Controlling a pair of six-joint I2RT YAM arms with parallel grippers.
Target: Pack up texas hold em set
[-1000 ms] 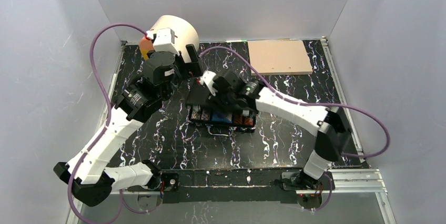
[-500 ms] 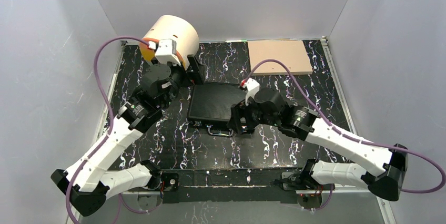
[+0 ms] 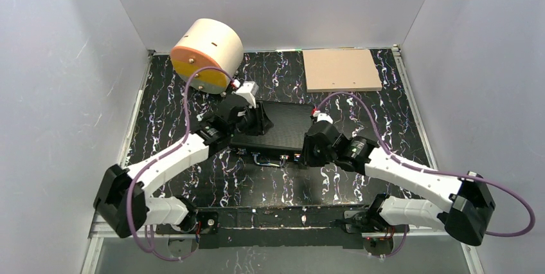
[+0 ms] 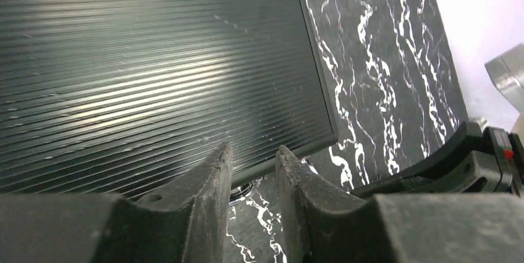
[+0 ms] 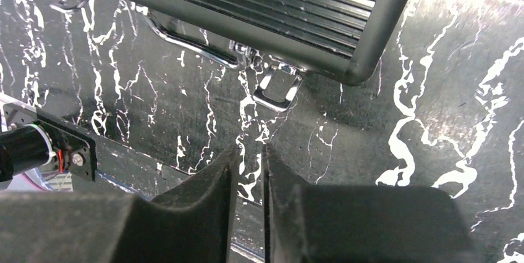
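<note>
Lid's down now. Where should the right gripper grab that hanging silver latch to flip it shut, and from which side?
Grip the latch's free looped end, the part sticking out from the briefcase's near edge toward the arm bases. Come from the near side, low over the table, fingers either side of the loop. It lies flat and unclipped near the corner, right ahead of the right gripper, so it looks reachable.

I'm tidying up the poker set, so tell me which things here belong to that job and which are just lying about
Belongs to the job:
black ribbed briefcase, lid down
its silver latch
its handle

Just lying about:
cream cylinder
tan board
</note>
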